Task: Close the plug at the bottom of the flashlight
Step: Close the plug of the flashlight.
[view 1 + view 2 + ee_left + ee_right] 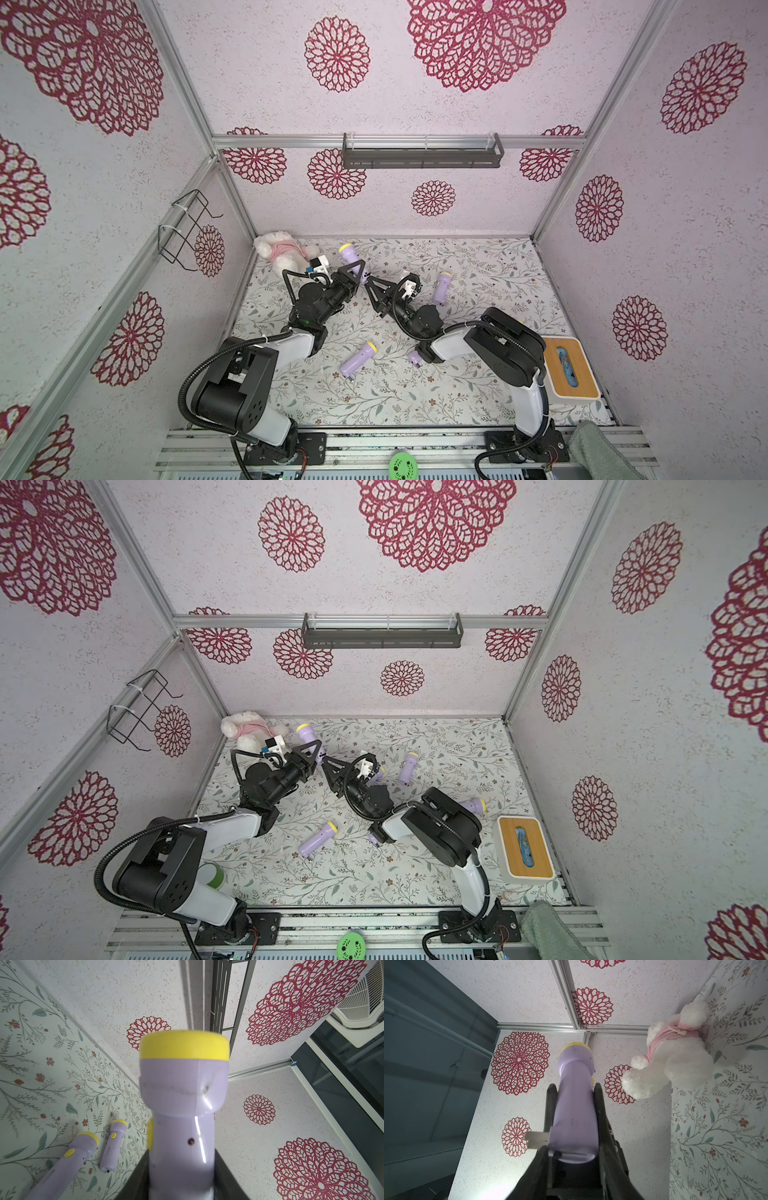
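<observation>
Your left hand [360, 273] pinches the flashlight [351, 261] mid-barrel, raised off the worktop [457, 390], yellow head toward the back wall, base end toward the right hand [370, 286]. Its fingers straddle that base; whether they squeeze, you cannot tell. The plug [536, 1139] juts sideways there.

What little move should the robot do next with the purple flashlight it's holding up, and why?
Probably squeeze the right gripper shut. The left gripper holds the flashlight up off the table, and the plug sticks out sideways at its bottom end, right beside one jaw of the right gripper. Squeezing there should fold the plug in.
</observation>
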`<move>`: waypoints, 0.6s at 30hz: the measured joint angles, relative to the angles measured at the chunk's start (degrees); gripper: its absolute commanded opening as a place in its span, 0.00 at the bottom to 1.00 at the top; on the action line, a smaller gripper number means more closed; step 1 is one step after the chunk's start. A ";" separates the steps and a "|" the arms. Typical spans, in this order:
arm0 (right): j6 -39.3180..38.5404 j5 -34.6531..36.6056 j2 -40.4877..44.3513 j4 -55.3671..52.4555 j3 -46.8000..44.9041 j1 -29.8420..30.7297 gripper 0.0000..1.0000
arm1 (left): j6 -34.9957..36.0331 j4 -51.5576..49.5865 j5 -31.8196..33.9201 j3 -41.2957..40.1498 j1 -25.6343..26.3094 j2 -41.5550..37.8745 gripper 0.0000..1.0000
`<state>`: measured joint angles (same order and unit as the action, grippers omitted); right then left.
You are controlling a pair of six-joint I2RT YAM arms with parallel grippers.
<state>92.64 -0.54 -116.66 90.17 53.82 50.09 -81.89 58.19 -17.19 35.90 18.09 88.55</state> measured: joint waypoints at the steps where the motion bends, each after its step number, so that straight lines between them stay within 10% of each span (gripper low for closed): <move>1: 0.04 0.33 -0.04 0.00 0.00 0.00 0.40 | -0.04 0.07 0.00 -0.09 0.00 0.02 0.00; 18: 0.61 1.86 -1.27 0.46 1.16 0.52 0.36 | -1.31 1.55 1.22 -0.17 0.00 0.76 0.00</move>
<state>93.25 1.32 -117.93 90.63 54.98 50.61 -83.20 59.75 -15.97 35.73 18.09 89.32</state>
